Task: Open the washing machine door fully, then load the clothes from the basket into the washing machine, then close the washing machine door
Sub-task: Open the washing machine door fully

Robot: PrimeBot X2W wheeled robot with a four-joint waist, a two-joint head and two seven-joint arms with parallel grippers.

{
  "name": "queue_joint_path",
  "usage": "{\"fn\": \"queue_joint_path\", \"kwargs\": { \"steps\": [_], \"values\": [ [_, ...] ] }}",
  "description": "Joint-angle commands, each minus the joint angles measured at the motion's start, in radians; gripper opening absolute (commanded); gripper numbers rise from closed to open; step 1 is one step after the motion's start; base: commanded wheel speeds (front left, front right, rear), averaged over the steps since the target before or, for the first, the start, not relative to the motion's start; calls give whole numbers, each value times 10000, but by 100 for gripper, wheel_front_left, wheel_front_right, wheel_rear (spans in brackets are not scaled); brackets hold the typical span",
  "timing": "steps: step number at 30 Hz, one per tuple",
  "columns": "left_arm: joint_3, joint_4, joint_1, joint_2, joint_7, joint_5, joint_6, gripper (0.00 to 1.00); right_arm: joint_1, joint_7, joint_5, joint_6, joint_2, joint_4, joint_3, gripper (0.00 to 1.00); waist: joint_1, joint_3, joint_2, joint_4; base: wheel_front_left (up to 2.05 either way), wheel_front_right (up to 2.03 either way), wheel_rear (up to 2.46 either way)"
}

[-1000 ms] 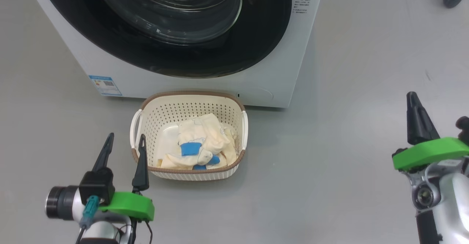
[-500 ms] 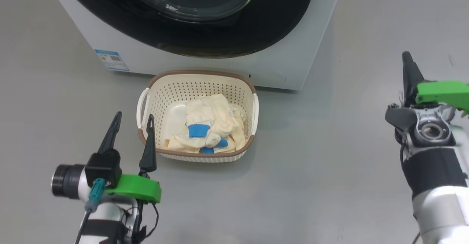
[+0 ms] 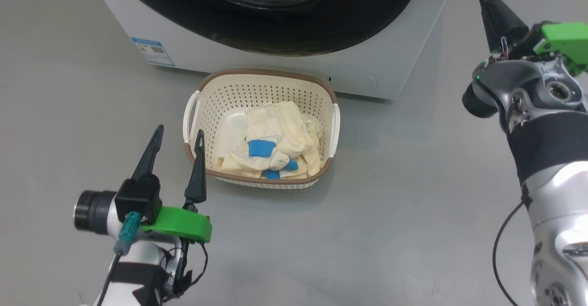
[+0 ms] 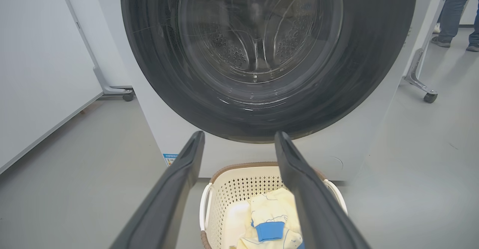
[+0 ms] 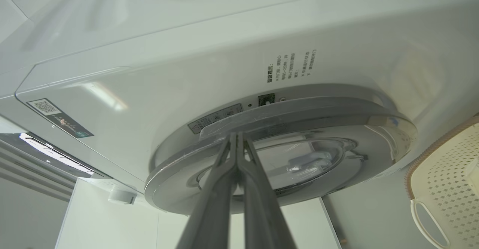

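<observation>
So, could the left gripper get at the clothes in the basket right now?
Probably yes: the left gripper hangs open just beside the basket, whose top is uncovered, and nothing lies over the clothes.

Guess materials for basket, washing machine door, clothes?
Basket: likely moulded plastic, matte cream; even punched holes, brown woven-look rim.
Washing machine door: glossy black rim, probably plastic, with reflections on it; centre transparent, glass or similar.
Clothes: soft fabric, matte; folds and creases.

Plain grey floor point(image 3: 413, 214) everywhere. Up past the left arm's jaws and off to their left there's a white panel point(image 4: 37, 73), probably a partition, on a caster point(image 4: 128, 97). Far right, someone's jeans-clad legs point(image 4: 454, 13).
</observation>
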Motion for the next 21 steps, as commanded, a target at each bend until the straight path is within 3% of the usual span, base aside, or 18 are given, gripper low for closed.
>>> {"fn": "queue_joint_path", "kwargs": {
  "steps": [1,21],
  "values": [
    [300,-327,-394,142,-140,48,-35,100,-638,147,94,37,32,-198,209,0,0,89,0,64,0,0,0],
    [80,-369,-1031,-144,-141,213,-223,100,-4513,300,-407,37,-80,2593,1025,0,0,1078,0,724,0,0,0]
  ]
}}
